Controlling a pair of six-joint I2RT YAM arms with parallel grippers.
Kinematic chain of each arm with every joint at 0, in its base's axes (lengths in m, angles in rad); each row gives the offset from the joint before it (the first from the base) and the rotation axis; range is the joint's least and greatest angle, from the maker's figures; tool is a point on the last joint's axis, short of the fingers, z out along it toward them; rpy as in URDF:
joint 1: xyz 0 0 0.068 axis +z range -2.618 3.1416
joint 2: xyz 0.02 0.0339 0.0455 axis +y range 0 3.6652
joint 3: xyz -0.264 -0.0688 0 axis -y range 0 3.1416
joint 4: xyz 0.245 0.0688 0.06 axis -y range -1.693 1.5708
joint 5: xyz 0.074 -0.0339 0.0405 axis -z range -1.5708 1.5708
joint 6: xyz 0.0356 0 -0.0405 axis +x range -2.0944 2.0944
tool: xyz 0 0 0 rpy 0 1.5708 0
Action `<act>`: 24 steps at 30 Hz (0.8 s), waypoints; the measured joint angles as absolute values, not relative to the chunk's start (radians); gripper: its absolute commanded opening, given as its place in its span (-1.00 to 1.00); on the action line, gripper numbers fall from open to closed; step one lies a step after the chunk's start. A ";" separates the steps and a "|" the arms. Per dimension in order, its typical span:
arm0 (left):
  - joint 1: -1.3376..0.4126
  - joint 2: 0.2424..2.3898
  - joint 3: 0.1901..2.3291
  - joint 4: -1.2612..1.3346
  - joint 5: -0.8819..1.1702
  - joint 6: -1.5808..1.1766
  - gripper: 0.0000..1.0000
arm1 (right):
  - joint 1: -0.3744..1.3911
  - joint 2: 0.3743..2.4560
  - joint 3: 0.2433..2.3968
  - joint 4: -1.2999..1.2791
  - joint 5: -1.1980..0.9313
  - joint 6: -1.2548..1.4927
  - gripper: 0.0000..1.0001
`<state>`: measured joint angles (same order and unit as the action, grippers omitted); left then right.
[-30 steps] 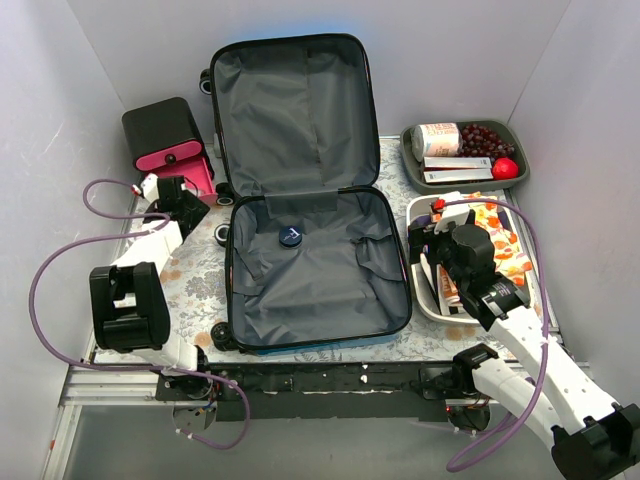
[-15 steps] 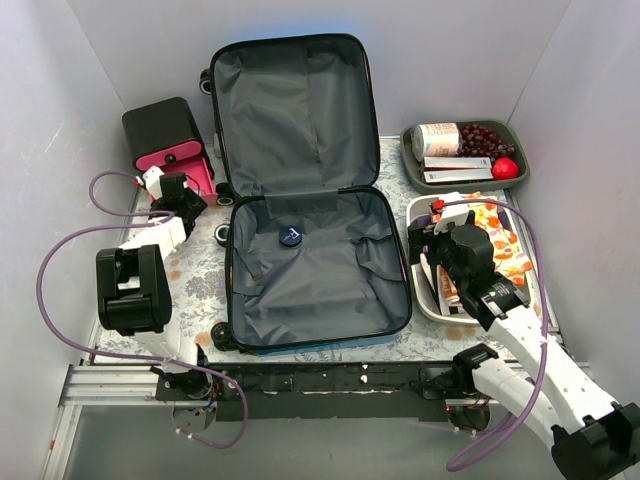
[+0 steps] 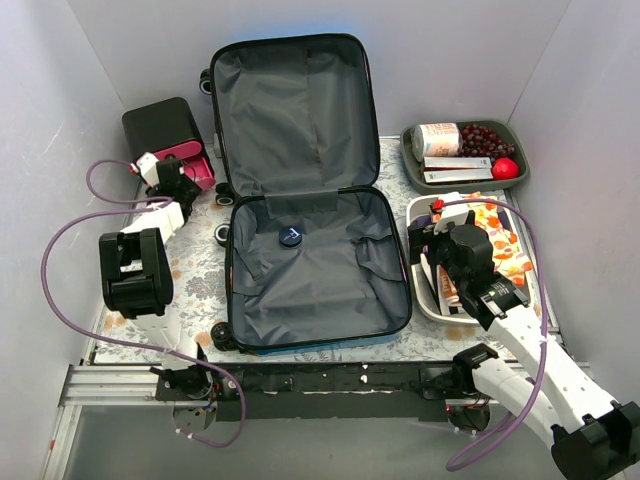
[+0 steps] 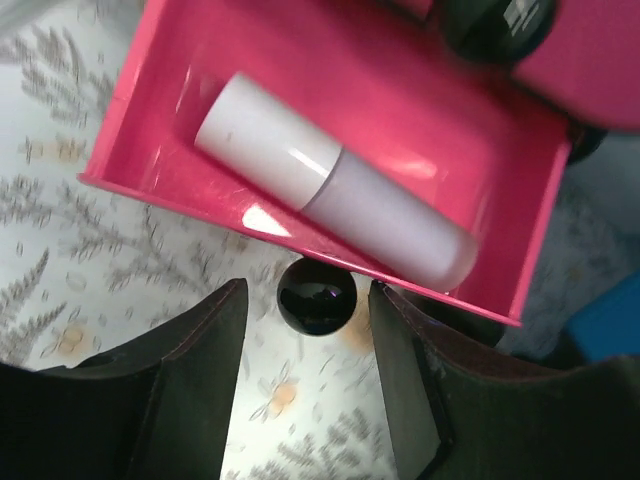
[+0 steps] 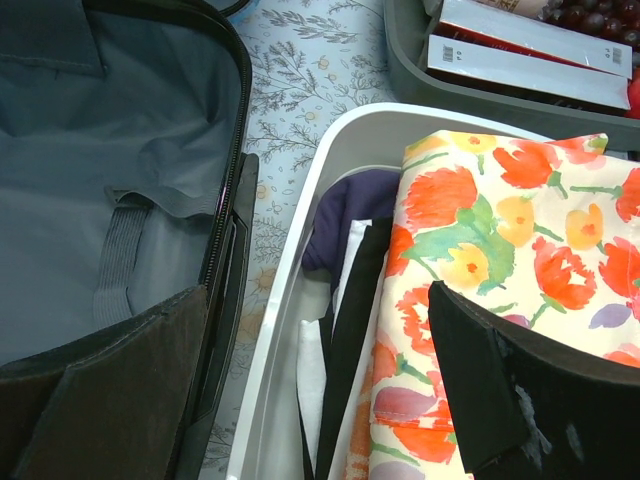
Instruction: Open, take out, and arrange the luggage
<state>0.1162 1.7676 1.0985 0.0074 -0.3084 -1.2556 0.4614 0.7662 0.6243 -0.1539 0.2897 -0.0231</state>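
The luggage point(image 3: 310, 250) lies open in the middle of the table, its lid point(image 3: 290, 110) leaning back and its grey lining showing. A small dark round thing point(image 3: 290, 236) lies in its lower half. My left gripper point(image 3: 170, 180) is open at the small black box point(image 3: 160, 128). In the left wrist view its jaws point(image 4: 308, 300) stand on either side of the black knob point(image 4: 315, 296) of the pulled-out pink drawer point(image 4: 150, 110) without touching it. A white tube point(image 4: 330, 195) lies in the drawer. My right gripper point(image 3: 428, 238) is open and empty over the white tray point(image 3: 415, 275).
The white tray point(image 5: 290, 330) holds a floral cloth point(image 5: 510, 230) and dark folded items beside the luggage's edge point(image 5: 225, 250). A grey bin point(image 3: 412, 165) at the back right holds a can, grapes, boxes and a red ball. White walls enclose the table.
My left gripper has moved back and left, from beside the luggage's left edge to the pink drawer of the black box. The right arm has not moved.
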 measured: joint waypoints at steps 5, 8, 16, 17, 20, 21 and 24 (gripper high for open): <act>0.129 1.827 1.246 0.002 -0.355 -1.301 0.04 | 0.461 0.767 0.624 -0.154 0.303 -0.029 0.96; 0.146 1.860 1.310 -0.006 -0.364 -1.325 0.04 | 0.461 0.768 0.624 -0.154 0.315 -0.032 0.96; 0.155 1.958 1.409 -0.041 -0.370 -1.359 -0.03 | 0.461 0.794 0.624 -0.154 0.339 -0.046 0.96; 0.155 1.958 1.409 -0.038 -0.370 -1.361 -0.03 | 0.461 0.798 0.624 -0.154 0.340 -0.049 0.96; 0.155 1.953 1.392 -0.009 -0.362 -1.355 -0.03 | 0.461 0.805 0.624 -0.154 0.342 -0.054 0.96; 0.155 1.950 1.378 0.012 -0.354 -1.353 -0.01 | 0.461 0.807 0.624 -0.154 0.342 -0.056 0.96; 0.162 1.931 1.325 0.080 -0.327 -1.342 0.00 | 0.461 0.813 0.624 -0.154 0.341 -0.057 0.96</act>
<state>0.1616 1.9308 1.3247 0.0803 -0.3267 -1.3418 0.4614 0.8127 0.6243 -0.1539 0.3412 -0.0566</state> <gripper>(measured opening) 0.494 0.982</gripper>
